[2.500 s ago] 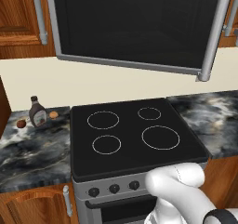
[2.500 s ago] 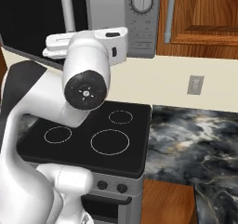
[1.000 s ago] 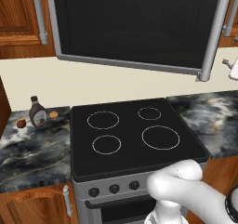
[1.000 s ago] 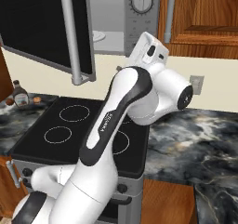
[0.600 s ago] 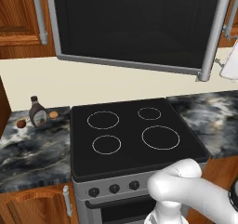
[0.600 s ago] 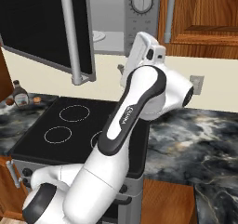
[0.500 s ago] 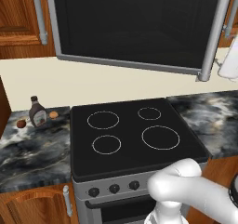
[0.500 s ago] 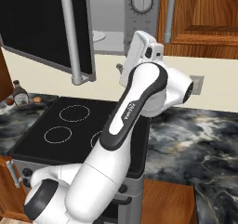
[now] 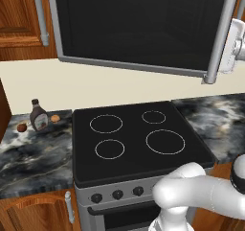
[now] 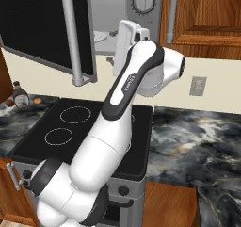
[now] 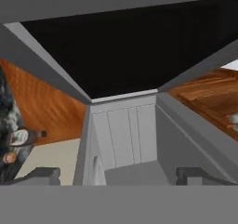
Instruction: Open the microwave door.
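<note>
I see the microwave door (image 9: 139,26) swung partly open above the stove, a broad black glass panel in a thin silver-grey frame, with its long grey bar handle (image 10: 71,30) standing upright along the free edge. From my right base view the microwave (image 10: 129,14) itself is a silver-grey box mounted between the wooden cabinets, its pale cavity exposed beside a grey control panel with a round dial (image 10: 142,1). In my hand view the door's dark glass (image 11: 130,46) meets the grey body at the hinge.
</note>
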### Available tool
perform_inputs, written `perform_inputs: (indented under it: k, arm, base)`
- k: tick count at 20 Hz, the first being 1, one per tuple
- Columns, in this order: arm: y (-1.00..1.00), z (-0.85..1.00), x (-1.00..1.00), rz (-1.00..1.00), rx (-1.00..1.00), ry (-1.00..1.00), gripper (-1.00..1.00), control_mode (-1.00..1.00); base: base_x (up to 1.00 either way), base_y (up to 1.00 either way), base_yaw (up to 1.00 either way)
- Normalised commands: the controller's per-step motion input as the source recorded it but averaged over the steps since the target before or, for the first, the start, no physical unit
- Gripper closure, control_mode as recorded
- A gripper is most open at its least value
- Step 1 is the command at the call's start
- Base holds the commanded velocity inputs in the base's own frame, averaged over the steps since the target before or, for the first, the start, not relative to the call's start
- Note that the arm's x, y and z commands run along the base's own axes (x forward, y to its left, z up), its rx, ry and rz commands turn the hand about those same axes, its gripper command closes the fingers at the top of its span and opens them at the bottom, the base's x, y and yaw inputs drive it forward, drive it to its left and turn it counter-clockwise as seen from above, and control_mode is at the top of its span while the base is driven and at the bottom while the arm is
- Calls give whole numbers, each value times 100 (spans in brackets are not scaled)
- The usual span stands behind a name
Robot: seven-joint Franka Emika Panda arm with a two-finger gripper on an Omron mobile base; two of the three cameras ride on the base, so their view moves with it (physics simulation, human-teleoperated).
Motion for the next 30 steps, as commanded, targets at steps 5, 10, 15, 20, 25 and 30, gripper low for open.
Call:
perform_inputs:
  k: [5, 10, 15, 20, 25, 30]
  arm:
    - [32, 0, 45, 11, -4, 0, -100, -100]
    - [58, 5, -42, 24, -6, -8, -100, -100]
    - [88, 9, -74, 35, -1, -9, -100, -100]
    - [98, 3, -75, 37, 0, -5, -100, -100]
    - [87, 0, -83, 37, 0, -6, -100, -100]
    - [81, 0, -85, 36, 2, -10, -100, -100]
  base:
    - [0, 0, 0]
    - [0, 0, 0]
    - [0, 0, 0]
    - [0, 0, 0]
    - [0, 0, 0]
    - [0, 0, 0]
